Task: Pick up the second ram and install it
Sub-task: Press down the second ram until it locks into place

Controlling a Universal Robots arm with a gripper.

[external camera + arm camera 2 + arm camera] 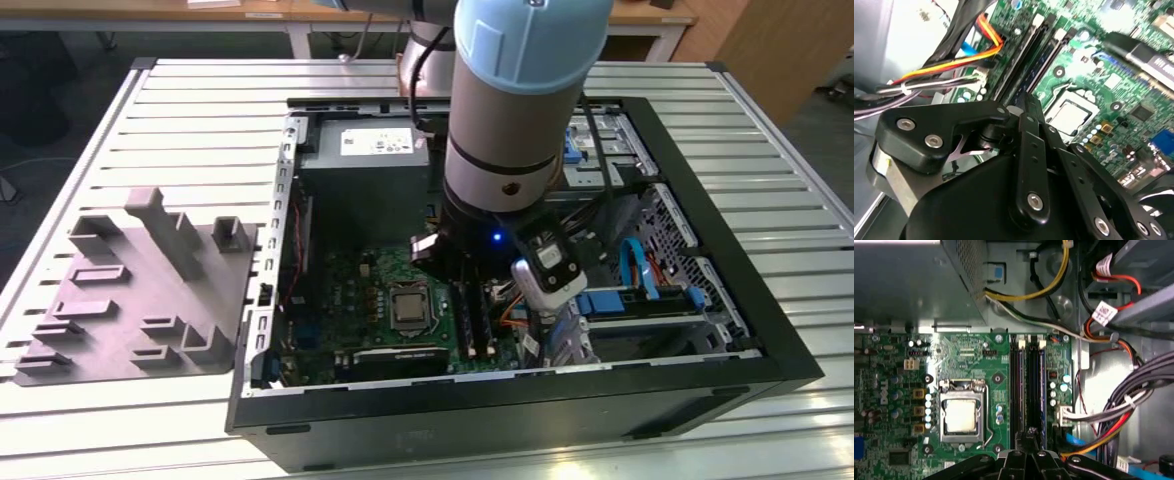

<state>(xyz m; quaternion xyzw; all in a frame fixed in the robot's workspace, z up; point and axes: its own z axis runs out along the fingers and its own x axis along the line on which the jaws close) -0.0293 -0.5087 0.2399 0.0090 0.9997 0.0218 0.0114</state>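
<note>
Matt black plastic gripper [1026, 107]; glossy green motherboard [969, 355]; grey plastic tray [134, 290].

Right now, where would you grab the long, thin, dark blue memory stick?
I'd pinch the dark blue memory stick across its flat faces, mid-length, coming from straight above: it stands on edge among the black slots, only its top edge free.

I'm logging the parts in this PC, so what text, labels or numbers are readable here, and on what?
No text can be quoted with confidence.
White label on the power supply: print too small to read.
White cable tag: marks too small to read.
White lettering on the expansion card: illegible.
Printing on the motherboard: too fine to read.
</note>
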